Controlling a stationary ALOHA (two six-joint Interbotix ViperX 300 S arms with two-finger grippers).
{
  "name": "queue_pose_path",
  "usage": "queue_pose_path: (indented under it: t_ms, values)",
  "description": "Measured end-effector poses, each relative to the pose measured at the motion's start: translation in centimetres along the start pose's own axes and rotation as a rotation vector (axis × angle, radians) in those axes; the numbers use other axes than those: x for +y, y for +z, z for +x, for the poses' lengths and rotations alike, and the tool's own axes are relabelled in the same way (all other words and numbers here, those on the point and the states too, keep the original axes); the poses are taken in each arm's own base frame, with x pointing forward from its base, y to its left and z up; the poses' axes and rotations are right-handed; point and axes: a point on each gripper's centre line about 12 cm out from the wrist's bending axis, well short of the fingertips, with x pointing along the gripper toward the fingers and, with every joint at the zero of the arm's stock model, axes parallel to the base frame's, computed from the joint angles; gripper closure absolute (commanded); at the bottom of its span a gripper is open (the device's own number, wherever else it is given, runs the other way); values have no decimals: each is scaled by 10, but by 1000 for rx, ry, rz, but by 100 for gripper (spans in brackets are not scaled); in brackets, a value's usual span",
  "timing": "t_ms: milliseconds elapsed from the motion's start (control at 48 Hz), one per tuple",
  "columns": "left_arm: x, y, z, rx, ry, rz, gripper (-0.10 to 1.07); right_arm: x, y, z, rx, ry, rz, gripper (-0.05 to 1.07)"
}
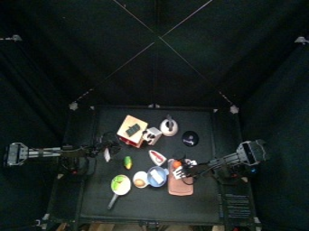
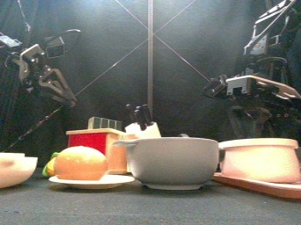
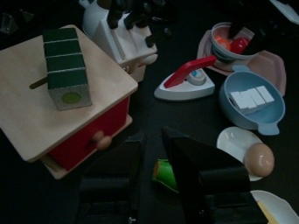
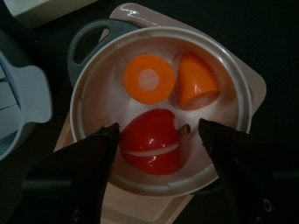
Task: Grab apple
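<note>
Inside a white bowl (image 4: pixel 105 66), the red apple (image 4: pixel 156 142) lies beside two orange pieces (image 4: pixel 176 79). Right gripper (image 4: pixel 158 144) hangs over it, jaws wide apart, one each side. Left gripper (image 3: pixel 176 188) waits near a wooden box (image 3: pixel 65 96); whether its jaws are apart, I cannot tell.

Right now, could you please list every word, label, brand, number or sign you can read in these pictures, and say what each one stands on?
None can be read.
Green block on the wooden box: a pale round mark, too blurred to read.
Red apple and its pot: no lettering visible.
</note>
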Motion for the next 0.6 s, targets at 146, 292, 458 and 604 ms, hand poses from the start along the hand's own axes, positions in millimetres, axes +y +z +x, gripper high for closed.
queue_pose_path:
  t_ms: [146, 292, 458, 604]
  values:
    - [0, 0, 0, -2, 0, 1, 31, 0, 0, 0, -1, 0, -1, 2]
    - [0, 0, 0, 0, 0, 0, 31, 0, 1, 0, -2, -1, -1, 2]
    - [0, 0, 0, -1, 0, 0, 31, 0, 2, -4, -7, 9, 2, 2]
    - [0, 0, 0, 0, 0, 0, 31, 0, 7, -20, -21, 20, 6, 2]
